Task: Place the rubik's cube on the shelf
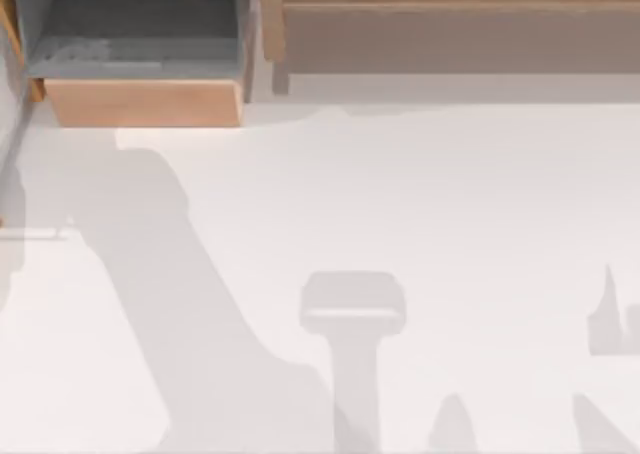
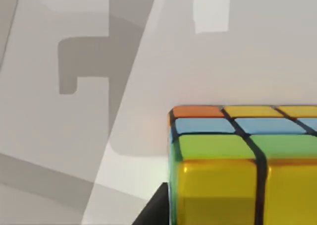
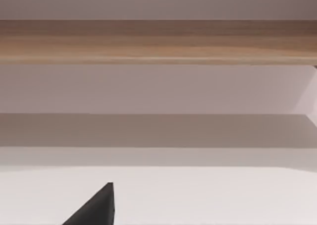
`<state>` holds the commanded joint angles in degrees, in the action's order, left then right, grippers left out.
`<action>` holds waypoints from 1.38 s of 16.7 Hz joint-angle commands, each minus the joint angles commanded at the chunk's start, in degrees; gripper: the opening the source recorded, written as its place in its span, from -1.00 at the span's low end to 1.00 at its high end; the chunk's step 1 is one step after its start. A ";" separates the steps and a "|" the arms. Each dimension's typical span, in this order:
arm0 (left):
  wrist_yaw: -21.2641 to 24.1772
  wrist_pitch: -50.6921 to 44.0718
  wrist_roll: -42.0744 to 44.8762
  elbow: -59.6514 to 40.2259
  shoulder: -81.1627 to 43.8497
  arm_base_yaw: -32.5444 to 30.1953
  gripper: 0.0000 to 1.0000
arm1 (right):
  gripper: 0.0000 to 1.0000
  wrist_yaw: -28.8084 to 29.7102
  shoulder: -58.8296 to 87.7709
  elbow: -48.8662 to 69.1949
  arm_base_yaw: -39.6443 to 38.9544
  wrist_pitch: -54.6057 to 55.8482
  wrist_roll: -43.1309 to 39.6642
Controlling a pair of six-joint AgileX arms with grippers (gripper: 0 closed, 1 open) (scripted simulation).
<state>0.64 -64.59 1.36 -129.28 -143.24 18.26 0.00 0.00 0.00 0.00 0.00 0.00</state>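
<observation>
A: Top view first. What is present?

B: White worktop [image 1: 420,194] crossed by arm shadows. The shelf [image 1: 460,14] runs along the upper right of the frame; a smaller wooden box [image 1: 140,64] with a grey interior sits upper left.

A: Left wrist view?

B: The rubik's cube [image 2: 247,165] fills the lower right of the frame, close to the lens, yellow and green tiles foremost. A dark finger [image 2: 153,210] of the left hand lies against its edge. It appears gripped, but I cannot tell for certain.

A: Right wrist view?

B: The shelf's wooden ledge across the upper frame; one dark fingertip [image 3: 96,207] at the bottom. Its opening cannot be judged.

A: Step in hand?

B: Likely carrying. Next, the cube must travel to the ledge and be set down flat.
</observation>
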 joint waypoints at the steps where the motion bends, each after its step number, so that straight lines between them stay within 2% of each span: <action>1: 0.00 0.00 0.00 0.00 0.00 0.00 -0.66 | 1.00 0.00 0.00 0.00 0.00 0.00 0.00; 3: 0.00 0.00 0.00 0.00 0.00 0.00 -0.96 | 1.00 0.00 0.00 0.00 0.00 0.00 0.00; 4: 0.00 0.00 0.00 0.00 0.00 0.00 -1.00 | 1.00 0.00 0.00 0.00 0.00 0.00 0.00; 13: -0.02 -0.21 0.07 -0.23 0.01 0.14 -1.00 | 1.00 0.00 0.00 0.00 0.00 0.00 0.00; 19: -0.04 -6.81 0.03 -7.50 -0.62 0.32 -1.00 | 1.00 0.00 0.00 0.00 0.00 0.00 0.00; 23: -0.03 -7.31 0.15 -8.07 -0.64 0.16 -1.00 | 1.00 0.00 0.00 0.00 0.00 0.00 0.00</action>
<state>0.61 -71.90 1.51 -137.36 -143.88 18.42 0.00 0.00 0.00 0.00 0.00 0.00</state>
